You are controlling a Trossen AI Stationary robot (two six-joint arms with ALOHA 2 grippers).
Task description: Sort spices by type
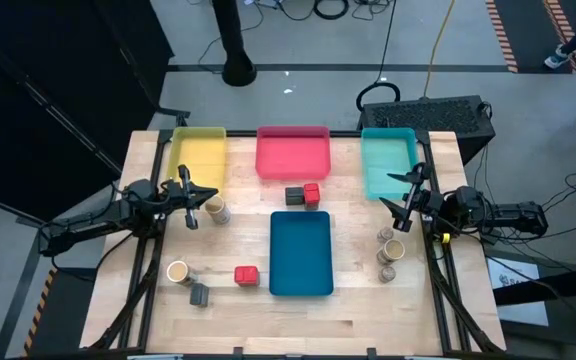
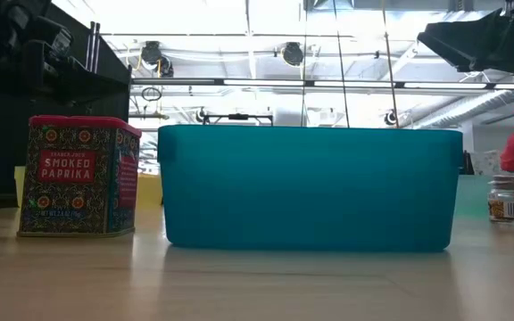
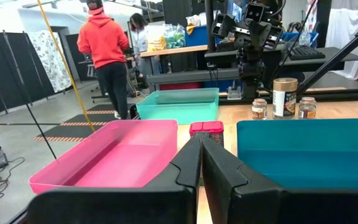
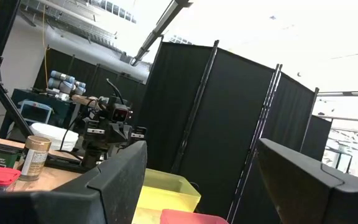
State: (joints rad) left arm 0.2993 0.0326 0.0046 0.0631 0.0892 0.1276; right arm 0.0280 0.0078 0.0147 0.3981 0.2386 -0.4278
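Observation:
The spices stand scattered on the table. A tan jar (image 1: 216,211) is beside my left gripper, and another tan jar (image 1: 177,272), a dark grey box (image 1: 200,294) and a red box (image 1: 246,276) stand near the front left. A dark box (image 1: 294,196) and a red box (image 1: 312,195) stand side by side below the pink tray. Three round jars (image 1: 390,252) stand at the right. My left gripper (image 1: 204,197) (image 3: 201,152) hovers level at the table's left, shut and holding nothing. My right gripper (image 1: 396,193) (image 4: 197,180) hovers at the right, open with nothing between its fingers.
A yellow tray (image 1: 197,155), a pink tray (image 1: 292,152) and a teal tray (image 1: 388,160) line the far edge. A blue tray (image 1: 301,252) lies at the centre front. People stand in the room beyond the table, in the left wrist view.

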